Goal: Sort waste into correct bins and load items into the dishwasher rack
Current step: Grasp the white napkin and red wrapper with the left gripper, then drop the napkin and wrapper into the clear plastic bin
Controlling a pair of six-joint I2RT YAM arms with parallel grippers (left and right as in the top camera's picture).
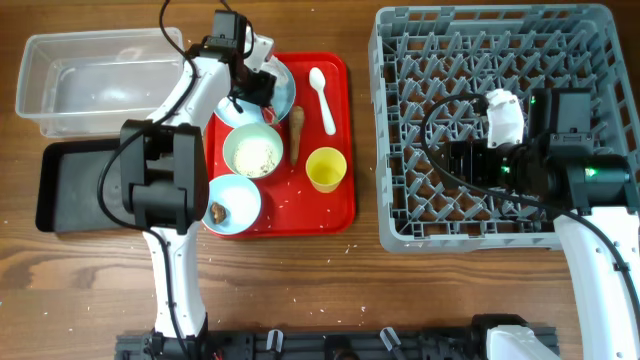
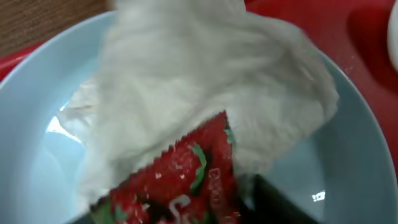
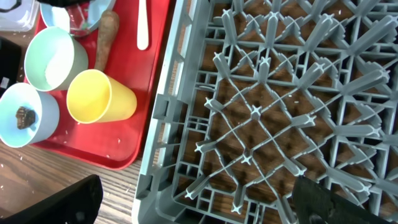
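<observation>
- Over on the red tray (image 1: 335, 205), our left gripper (image 1: 255, 88) sat right down at the blue plate (image 2: 37, 124), where the red wrapper lay over the white napkin (image 2: 199, 81) (jaws too hidden for us to call).
- Above the rack (image 1: 400, 120), we saw the right gripper (image 3: 196, 186) hanging, jaws spread wide, nothing between them.
- Yellow cup (image 1: 326, 169), spoon (image 1: 322, 95) and brown stick (image 1: 297, 135) rested on the tray.

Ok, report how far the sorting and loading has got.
Done: nothing visible; no dishes show in the rack, no waste in the clear tub. In hand: the left fingers are at the napkin and wrapper on the plate. Left: green bowl, blue bowl, cup, spoon, stick, on the red tray.
</observation>
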